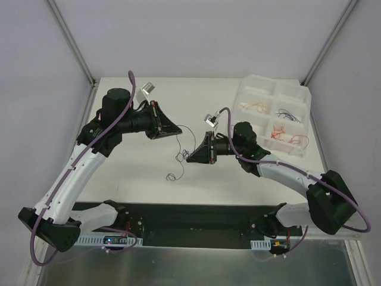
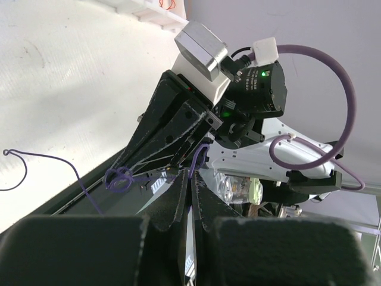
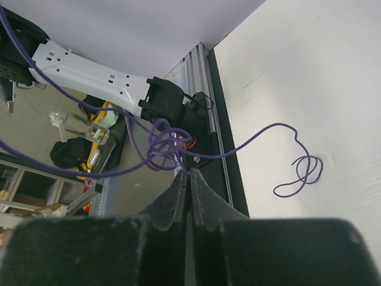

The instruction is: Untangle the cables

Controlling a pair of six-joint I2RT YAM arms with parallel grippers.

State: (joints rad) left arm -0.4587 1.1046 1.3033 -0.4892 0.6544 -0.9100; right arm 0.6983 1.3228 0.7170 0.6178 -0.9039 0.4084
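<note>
Left gripper [image 2: 189,176] is pinched together on a thin curly purple wire [image 2: 119,177], with a small knot below its tip. Right gripper [image 3: 189,173] is clamped on the same wire, tangle just above its tip. The loose end trails right of it, looped on the white table [image 3: 309,71]. White compartmented plastic tray [image 1: 256,79] sits well behind the right gripper.

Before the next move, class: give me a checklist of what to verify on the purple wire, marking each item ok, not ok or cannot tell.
1. Left claw shut on the purple wire: ok.
2. Right claw shut on the same wire: ok.
3. Wire free of knots: not ok, a small tangle sits at the right claw's tips.
4. Loose end lying on the table, apart from the tray: ok.
5. Grip firm enough to pull: cannot tell.
</note>
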